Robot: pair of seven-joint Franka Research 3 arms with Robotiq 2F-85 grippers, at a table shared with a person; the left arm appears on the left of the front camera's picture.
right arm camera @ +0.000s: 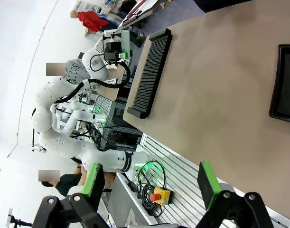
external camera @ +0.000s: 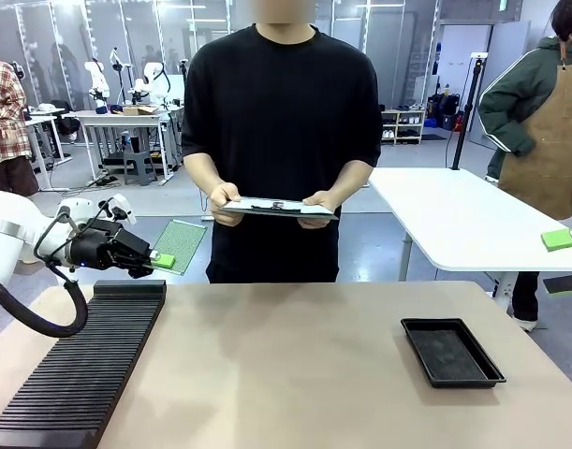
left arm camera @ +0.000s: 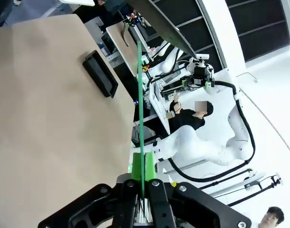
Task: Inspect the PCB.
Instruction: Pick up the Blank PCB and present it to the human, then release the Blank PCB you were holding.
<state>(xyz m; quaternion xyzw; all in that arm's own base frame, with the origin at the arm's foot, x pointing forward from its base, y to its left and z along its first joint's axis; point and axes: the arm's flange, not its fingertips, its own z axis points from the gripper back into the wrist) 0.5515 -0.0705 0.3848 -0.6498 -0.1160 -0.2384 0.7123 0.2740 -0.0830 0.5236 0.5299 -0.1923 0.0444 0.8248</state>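
Green and thin, the board (external camera: 180, 243) hung at the far left, beyond the far end of the black slotted rack (external camera: 80, 360), one lower corner clamped in the left fingers (external camera: 162, 259). So small a hold might let it twist or slip during a tilt. The person held a clipboard (external camera: 276, 208) beyond the tabletop (external camera: 286, 374). A black tray (external camera: 451, 351) sat near right. The right fingers (right arm camera: 93, 179) stood apart, empty.

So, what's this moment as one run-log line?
left jaws: shut on PCB, held in the air | right jaws: open, empty | person: holds clipboard
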